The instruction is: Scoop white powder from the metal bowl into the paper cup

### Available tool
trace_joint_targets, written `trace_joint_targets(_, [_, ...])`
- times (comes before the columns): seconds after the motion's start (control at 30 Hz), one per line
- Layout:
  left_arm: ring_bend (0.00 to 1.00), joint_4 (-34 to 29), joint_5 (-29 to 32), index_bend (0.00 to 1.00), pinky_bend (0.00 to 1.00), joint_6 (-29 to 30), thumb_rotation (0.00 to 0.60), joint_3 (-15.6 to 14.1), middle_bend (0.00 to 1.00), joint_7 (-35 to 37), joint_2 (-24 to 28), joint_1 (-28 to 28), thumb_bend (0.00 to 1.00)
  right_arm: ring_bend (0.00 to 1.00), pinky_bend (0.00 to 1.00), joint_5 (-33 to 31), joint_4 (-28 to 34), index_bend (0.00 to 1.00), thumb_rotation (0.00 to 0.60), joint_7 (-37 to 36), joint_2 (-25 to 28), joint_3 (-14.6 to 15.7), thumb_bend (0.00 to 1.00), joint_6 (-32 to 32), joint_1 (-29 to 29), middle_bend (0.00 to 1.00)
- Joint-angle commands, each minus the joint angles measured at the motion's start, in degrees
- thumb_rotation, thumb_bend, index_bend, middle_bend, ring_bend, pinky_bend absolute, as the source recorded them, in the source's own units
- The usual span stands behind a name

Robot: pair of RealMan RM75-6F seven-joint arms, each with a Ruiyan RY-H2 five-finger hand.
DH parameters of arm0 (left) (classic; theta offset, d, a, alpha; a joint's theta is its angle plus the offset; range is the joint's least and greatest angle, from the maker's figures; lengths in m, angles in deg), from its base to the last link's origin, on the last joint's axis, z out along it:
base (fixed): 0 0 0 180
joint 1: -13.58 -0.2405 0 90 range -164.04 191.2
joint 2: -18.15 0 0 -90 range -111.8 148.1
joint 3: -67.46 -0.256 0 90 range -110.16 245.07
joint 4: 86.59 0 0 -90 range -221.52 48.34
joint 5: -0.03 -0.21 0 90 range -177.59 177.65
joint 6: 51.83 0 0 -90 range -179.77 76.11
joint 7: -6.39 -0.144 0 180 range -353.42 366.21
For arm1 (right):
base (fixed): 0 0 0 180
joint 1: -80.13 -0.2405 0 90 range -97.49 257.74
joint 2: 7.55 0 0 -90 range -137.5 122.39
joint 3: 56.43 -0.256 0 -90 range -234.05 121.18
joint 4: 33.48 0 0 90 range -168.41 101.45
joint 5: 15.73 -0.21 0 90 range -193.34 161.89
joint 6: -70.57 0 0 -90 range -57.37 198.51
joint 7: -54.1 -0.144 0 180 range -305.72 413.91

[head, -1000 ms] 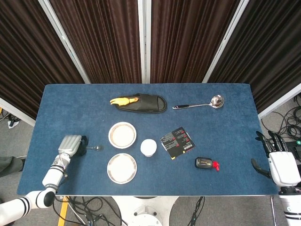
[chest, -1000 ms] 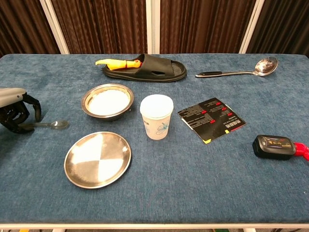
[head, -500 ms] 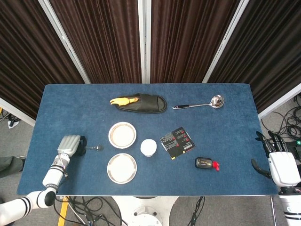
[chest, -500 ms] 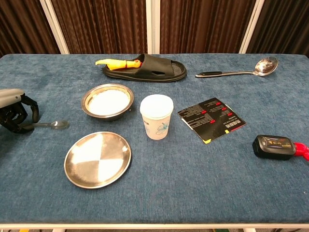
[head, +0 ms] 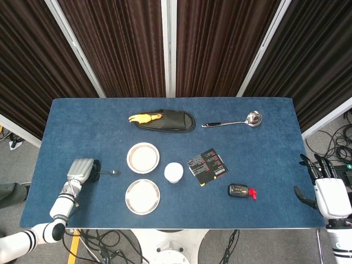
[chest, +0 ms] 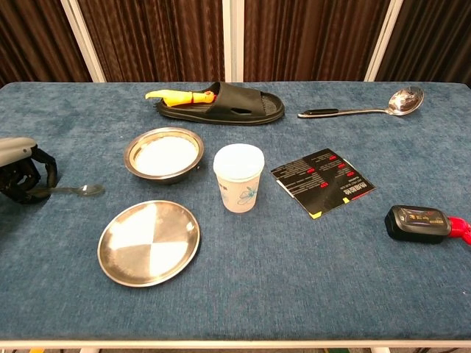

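The metal bowl [head: 143,157] [chest: 163,154] of white powder sits left of centre. To its right stands the white paper cup [head: 174,172] [chest: 238,177], upright. A small metal spoon [head: 113,172] [chest: 81,190] lies flat on the cloth to the left of the bowl. My left hand [head: 82,169] [chest: 18,173] has its fingers curled around the spoon's handle end, low on the table. My right hand [head: 330,192] hangs off the table's right edge with its fingers apart and nothing in it; the chest view does not show it.
A flat metal plate [head: 142,196] [chest: 149,241] lies in front of the bowl. A black slipper [head: 168,120] with a yellow object and a ladle [head: 234,122] lie at the back. A black card [head: 207,166] and a black bottle with a red cap lie to the right of the cup.
My left hand has hardly moved, and neither has the spoon. The right hand has stayed still.
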Motion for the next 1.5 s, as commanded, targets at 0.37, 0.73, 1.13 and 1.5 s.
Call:
trace_joint_targets(0.37, [0.88, -4.6, -5.2, 0.61, 1.00, 6.8, 0.600, 1.4, 0.92, -1.0, 3.1, 0.4, 0.46, 0.00, 0.08, 0.5, 0.4, 0.07, 0.600, 0.2, 0.5, 0.0, 0.22, 1.4, 0.6, 0.25])
trace_joint_targets(0.73, [0.89, -3.7, -6.4, 0.61, 1.00, 11.3, 0.600, 5.5, 0.93, -12.8, 0.0, 6.5, 0.46, 0.00, 0.08, 0.2, -0.2, 0.07, 0.600, -0.4, 0.8, -0.3, 0.22, 1.6, 0.7, 0.25])
trace_joint_targets(1.13, [0.89, 7.6, -8.1, 0.62, 1.00, 15.0, 0.600, 5.6, 0.93, -28.6, -10.9, 13.3, 0.46, 0.00, 0.08, -0.6, -0.6, 0.07, 0.600, -0.8, 0.8, -0.5, 0.22, 1.1, 0.8, 0.25])
trace_joint_targets(1.5, [0.89, 13.6, -13.2, 0.62, 1.00, 18.5, 0.600, 2.5, 0.93, -35.7, -15.5, 15.0, 0.46, 0.00, 0.08, -1.4, -0.8, 0.07, 0.600, -1.0, 1.0, -0.5, 0.22, 1.1, 1.2, 0.25])
